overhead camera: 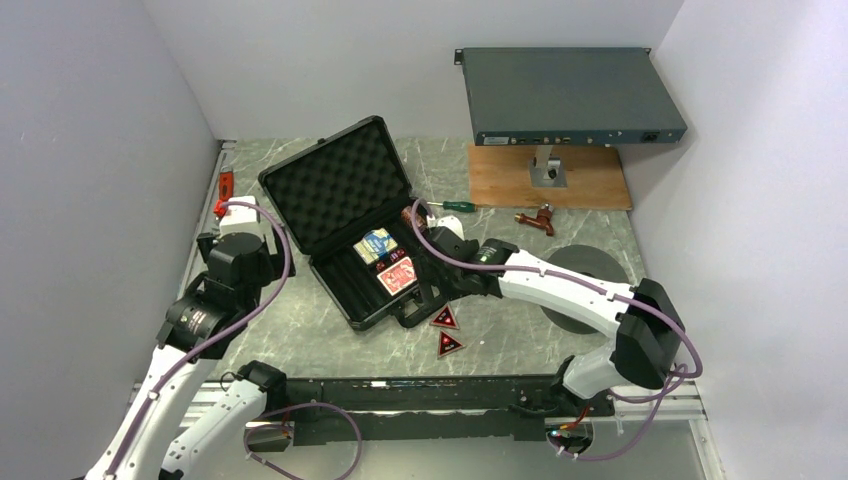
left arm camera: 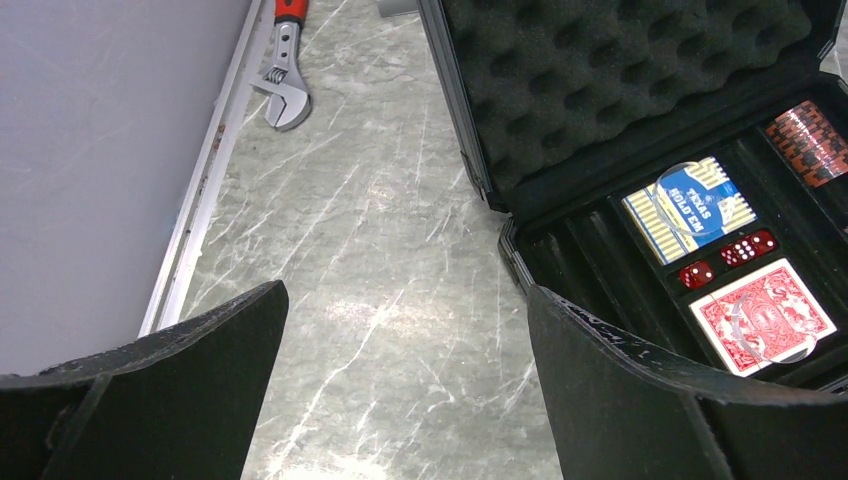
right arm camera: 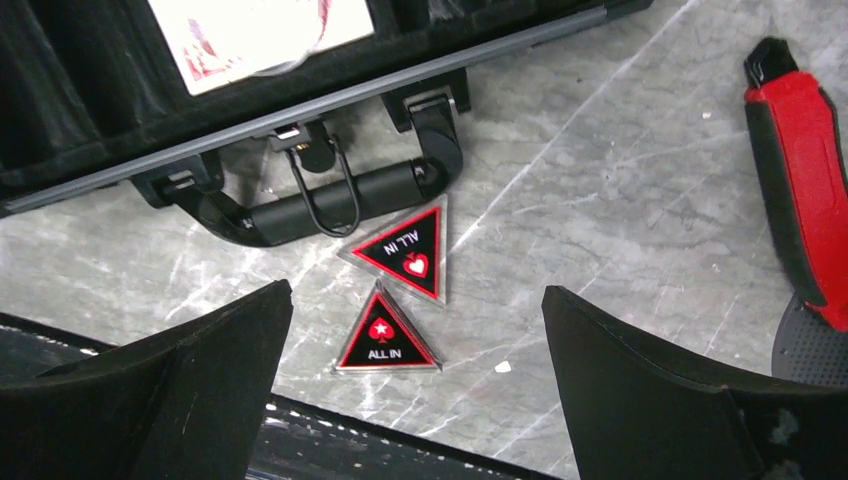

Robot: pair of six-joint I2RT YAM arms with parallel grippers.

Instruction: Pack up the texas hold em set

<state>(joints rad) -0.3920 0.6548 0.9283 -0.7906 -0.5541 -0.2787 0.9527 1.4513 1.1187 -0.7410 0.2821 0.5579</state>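
The right end effector hangs with its jaws spread wide and nothing held, and the two triangular tokens lie flat on the desk directly below the gap between its fingers. The nearer token points its tip away from the end effector, toward the farther one. They sit tip to edge, too close to tell whether they touch. Just beyond them is the handle of the case, lying flat on the desk along the case's front edge and running crosswise to the fingers. A red knife lies well off to one side. The left end effector is also fully open and empty, over bare desk. The open case sits ahead of it and to one side, its long axis running diagonally away from the fingers. The foam-lined lid is thrown back on the far side. In the tray, the blue deck lies farther from this end effector and the red deck nearer, with red dice between them. A roll of chips sits past the blue deck. A wrench lies far ahead, its jaw end pointing back toward the fingers.
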